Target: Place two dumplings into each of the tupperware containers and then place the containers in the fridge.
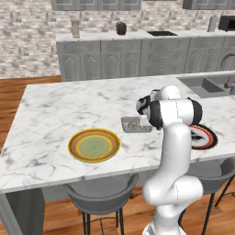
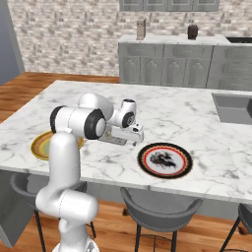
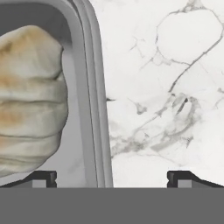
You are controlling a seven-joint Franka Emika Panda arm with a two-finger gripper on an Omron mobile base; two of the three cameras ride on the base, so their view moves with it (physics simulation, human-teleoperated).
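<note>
A grey translucent tupperware container [image 1: 130, 125] lies on the marble island between the two plates, with one pale crimped dumpling [image 1: 133, 123] in it. In the hand view the dumpling [image 3: 30, 100] sits close up on the left, and the container's rim [image 3: 89, 87] runs top to bottom beside it. My gripper [image 3: 112, 177] is open and low over the container. One fingertip [image 3: 43, 177] is inside the tray near the dumpling, and the other is outside over bare marble, so the jaws straddle the tray's wall. From the right base view the gripper [image 2: 127, 141] hangs under the bent arm. The fridge is out of view.
A round yellow-orange plate [image 1: 94, 145] lies left of the container. A black-and-red rimmed plate [image 2: 165, 160] lies on its other side. A sink [image 1: 202, 86] is set in the island's far right. Stools stand under the front edge, and a back counter carries small jars.
</note>
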